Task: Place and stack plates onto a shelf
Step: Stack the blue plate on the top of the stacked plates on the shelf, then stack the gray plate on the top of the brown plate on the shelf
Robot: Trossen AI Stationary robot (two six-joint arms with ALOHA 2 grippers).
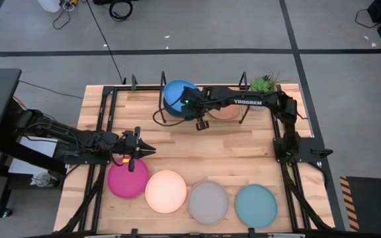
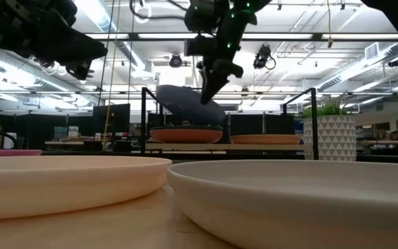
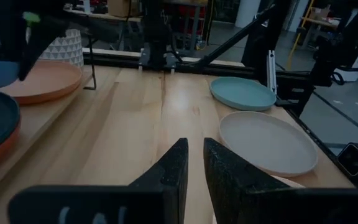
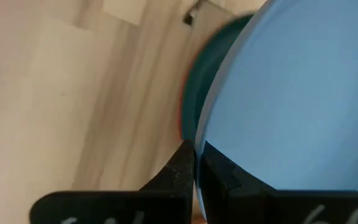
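Note:
The shelf [image 2: 254, 146] stands at the table's far side. On it lie a tan plate [image 1: 227, 111] and a stack with a dark teal plate [image 4: 197, 93] over an orange one [image 2: 185, 135]. My right gripper [image 1: 202, 123] is shut on a blue plate [image 1: 178, 94], tilted above that stack. Magenta [image 1: 126, 180], cream [image 1: 166, 192], grey [image 1: 208, 201] and light teal [image 1: 256, 205] plates lie flat in a row along the near edge. My left gripper [image 1: 144, 151] hovers above the magenta plate's far rim, its fingers a narrow gap apart with nothing between them. My right gripper pinches the blue plate's rim [image 4: 211, 127] between its two fingers, on the plate's near right side. The fingers slant steeply down from the table's right. The plate is tilted over the stack; whether its low edge touches the dark teal plate I cannot tell.
A potted green plant [image 1: 264, 82] in a white patterned pot [image 2: 330, 135] stands at the shelf's right end. Black frame rails run along the table's left [image 1: 101, 132] and right [image 1: 284, 152] sides. Bare wood lies between the shelf and the near row of plates.

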